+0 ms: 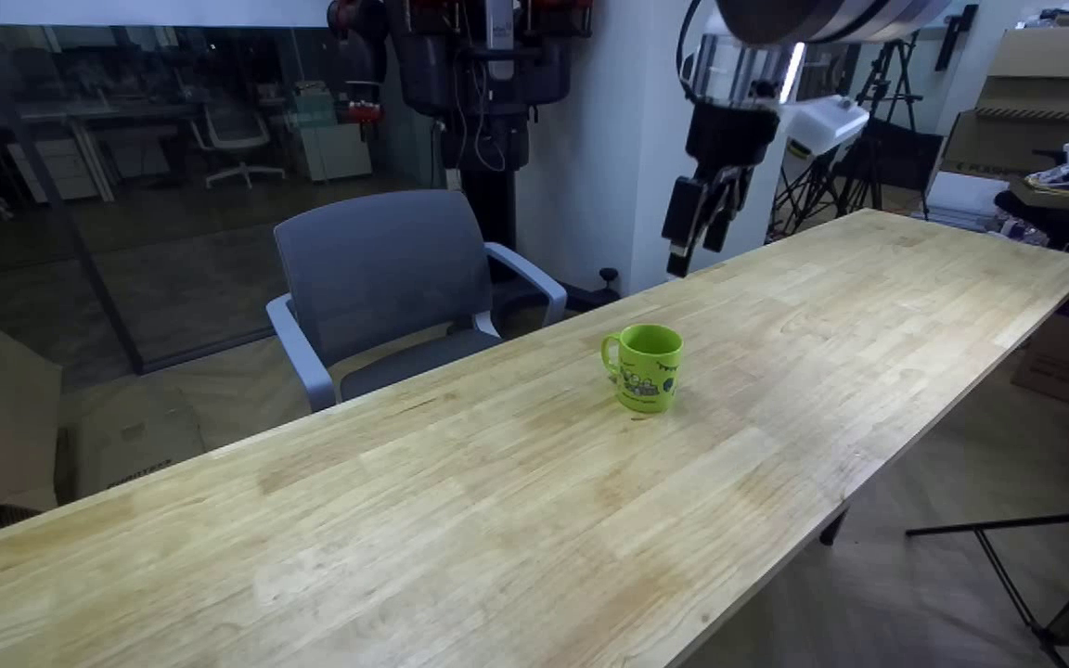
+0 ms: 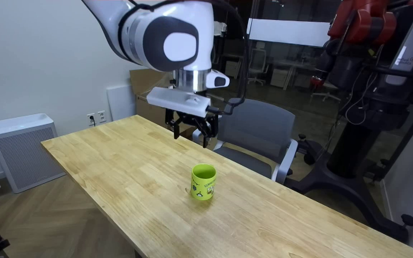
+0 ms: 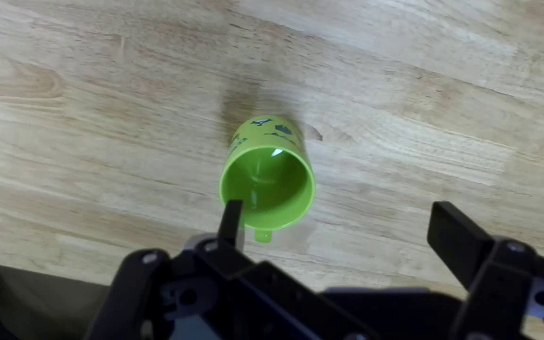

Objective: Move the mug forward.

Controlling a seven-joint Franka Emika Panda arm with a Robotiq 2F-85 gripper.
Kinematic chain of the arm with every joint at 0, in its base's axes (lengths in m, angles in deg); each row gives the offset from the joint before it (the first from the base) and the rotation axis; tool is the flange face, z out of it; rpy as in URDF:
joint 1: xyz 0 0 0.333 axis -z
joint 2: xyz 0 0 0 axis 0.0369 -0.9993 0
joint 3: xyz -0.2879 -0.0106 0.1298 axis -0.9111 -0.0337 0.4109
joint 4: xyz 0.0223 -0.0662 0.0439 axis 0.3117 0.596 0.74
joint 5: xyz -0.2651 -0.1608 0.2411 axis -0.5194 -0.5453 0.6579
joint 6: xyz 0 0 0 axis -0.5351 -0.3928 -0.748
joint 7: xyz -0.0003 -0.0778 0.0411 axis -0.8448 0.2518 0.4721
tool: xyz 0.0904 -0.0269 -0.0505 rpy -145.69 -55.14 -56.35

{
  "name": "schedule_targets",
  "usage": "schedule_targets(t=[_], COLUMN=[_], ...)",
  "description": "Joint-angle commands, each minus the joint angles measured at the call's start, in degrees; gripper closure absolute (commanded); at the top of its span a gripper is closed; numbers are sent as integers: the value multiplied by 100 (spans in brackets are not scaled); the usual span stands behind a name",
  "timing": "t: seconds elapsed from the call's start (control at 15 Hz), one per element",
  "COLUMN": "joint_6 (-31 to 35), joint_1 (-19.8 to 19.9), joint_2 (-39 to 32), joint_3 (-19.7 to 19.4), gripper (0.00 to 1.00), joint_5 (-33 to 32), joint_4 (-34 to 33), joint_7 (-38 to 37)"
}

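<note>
A long wooden table (image 1: 423,501), flanked by a mesh-backed office chair (image 1: 386,269), was overhung by a Robotiq gripper (image 2: 191,139), its fingers (image 3: 456,243) spread and nothing grasped. Below, untouched, a printed green mug (image 2: 203,184) was set upright on the wood. With the mug off-centre in the wrist view, the fingers were judged best centred across it before any lowering. The mug's long axis was vertical; its handle (image 3: 263,235) was turned toward the chair-side edge.

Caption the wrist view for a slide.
Wrist view: gripper open, green mug ungrasped and upright on the wooden table, its handle toward the bottom of the frame.
</note>
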Motion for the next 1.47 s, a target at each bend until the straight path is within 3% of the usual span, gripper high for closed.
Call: schedule_targets(t=[0.0, 0.07, 0.13, 0.53, 1.4], joint_6=[-67, -200, -27, 85, -310], joint_1=[249, 283, 246, 280, 187], joint_2=[-672, -833, -515, -887, -2519], joint_3=[246, 258, 270, 239, 342], gripper=[0, 0, 0, 0, 0], joint_5=[178, 77, 18, -99, -916], joint_4=[-473, -565, -225, -461, -2109], joint_7=[127, 161, 31, -28, 33])
